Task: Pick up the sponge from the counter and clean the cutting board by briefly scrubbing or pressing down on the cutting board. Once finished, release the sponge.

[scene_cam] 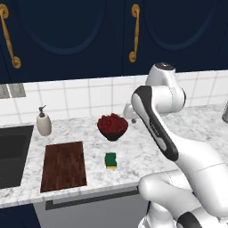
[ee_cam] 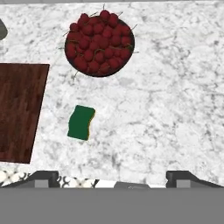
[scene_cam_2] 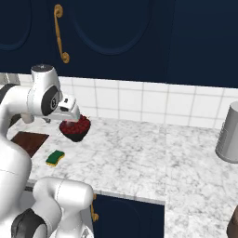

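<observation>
The sponge, green on top with a yellow edge, lies flat on the white marble counter. Left of it, a short gap away, lies the dark reddish-brown cutting board. My gripper hovers high above the counter, looking straight down, and is open with its fingertips far apart and nothing between them. In the hand view the sponge sits left of the gripper's centre line.
A dark bowl of red cherries stands just behind the sponge. A soap dispenser and the black sink are at the left. A grey canister stands far right. Dark blue cabinets hang above.
</observation>
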### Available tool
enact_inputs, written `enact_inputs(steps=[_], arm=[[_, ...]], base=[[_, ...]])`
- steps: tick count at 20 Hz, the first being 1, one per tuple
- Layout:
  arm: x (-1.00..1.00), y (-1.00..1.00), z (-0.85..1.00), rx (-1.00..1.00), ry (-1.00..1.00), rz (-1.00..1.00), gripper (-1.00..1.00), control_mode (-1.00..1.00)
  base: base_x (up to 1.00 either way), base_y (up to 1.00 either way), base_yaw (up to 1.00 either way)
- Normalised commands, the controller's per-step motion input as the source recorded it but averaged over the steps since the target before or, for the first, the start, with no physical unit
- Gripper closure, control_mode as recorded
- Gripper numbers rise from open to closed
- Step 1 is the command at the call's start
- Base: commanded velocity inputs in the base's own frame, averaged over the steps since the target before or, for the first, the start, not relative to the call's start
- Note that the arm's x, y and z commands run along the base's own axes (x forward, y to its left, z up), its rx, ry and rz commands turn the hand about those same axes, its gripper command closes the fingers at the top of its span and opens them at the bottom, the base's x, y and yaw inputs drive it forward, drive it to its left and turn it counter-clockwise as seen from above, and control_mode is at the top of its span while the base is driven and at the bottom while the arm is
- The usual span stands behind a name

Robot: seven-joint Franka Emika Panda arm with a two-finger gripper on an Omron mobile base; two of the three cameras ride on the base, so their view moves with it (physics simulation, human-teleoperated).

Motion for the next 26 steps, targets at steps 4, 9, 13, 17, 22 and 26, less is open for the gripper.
enact_inputs(steps=[4, 9, 13, 17, 22, 26], arm=[[0.03, 1.00, -0.75, -0.01, 0.14, -0.08, -1.00, -1.00], [0.25, 0.63, -0.66, -0.01, 0.25, -0.06, -1.00, -1.00], [0.50, 0.32, -0.68, 0.00, 0.15, 0.00, -1.00, -1.00], [0.64, 0.16, -0.58, 0.00, 0.05, 0.00, -1.00, -1.00], [0.31, 0.02, -0.44, 0.00, 0.01, 0.00, -1.00, -1.00], [0.04, 0.00, -0.33, -0.04, 0.00, 0.00, -1.00, -1.00]], base=[[0.00, 0.00, 0.00], [0.00, 0.00, 0.00], [0.00, 0.00, 0.00], [0.00, 0.00, 0.00], [0.00, 0.00, 0.00], [0.00, 0.00, 0.00]])
